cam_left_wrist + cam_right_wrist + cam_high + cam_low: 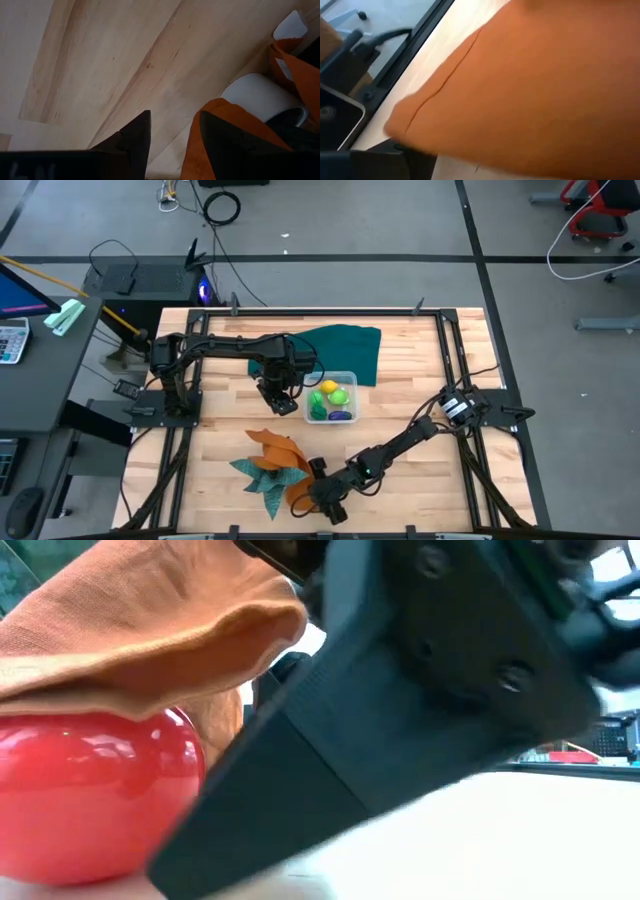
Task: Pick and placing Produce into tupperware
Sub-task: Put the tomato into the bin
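We count several pieces of produce already in the tupperware (333, 398): yellow (329, 387), light green (339, 395), green (319, 407) and purple (341, 416). The red piece (95, 790) is left, lying on the desk (420, 470) at the near edge, half under the orange cloth (280, 452). Our right tool (328, 502) is down beside it at the cloth's edge; its fingers are apart. Our left tool (283, 402) hovers just beside the tub, fingers (134, 140) partly apart, holding nothing

Produce (332, 398) in tupperware (349, 376); cloths (272, 463) nearer front edge, left of it.
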